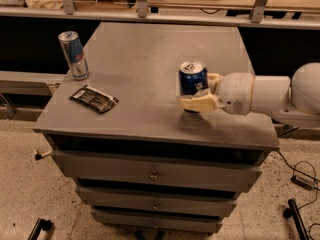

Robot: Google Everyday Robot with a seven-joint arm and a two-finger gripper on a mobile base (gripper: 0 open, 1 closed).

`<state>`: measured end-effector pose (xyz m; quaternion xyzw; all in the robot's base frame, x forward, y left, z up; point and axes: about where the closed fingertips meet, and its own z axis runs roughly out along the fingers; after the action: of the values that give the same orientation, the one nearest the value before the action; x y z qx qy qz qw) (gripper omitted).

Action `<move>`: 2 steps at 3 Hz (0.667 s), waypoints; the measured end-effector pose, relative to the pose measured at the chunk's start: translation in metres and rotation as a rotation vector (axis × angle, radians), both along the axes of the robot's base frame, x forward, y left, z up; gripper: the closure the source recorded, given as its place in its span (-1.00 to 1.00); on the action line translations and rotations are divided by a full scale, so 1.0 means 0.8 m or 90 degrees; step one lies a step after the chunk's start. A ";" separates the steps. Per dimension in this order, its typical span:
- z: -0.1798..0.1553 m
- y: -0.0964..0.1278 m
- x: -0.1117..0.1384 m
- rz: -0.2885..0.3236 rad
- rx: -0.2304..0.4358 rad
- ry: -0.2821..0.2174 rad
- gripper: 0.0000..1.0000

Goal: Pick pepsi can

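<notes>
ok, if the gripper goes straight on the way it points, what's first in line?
The pepsi can, right at the tip of the gripper, which reaches in from the right. The dark packet further left looks off-line.

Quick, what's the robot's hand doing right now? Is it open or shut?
Gripper: shut on the pepsi can, holding it upright over the right side of the grey cabinet top.
</notes>
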<state>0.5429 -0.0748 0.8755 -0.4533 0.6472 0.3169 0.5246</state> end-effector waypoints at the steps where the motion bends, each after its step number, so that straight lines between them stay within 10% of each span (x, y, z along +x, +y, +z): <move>1: 0.020 0.024 0.043 0.018 -0.087 0.035 1.00; 2: 0.030 0.029 0.062 0.017 -0.099 0.044 1.00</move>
<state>0.5928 -0.0513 0.8997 -0.4899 0.6816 0.2884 0.4607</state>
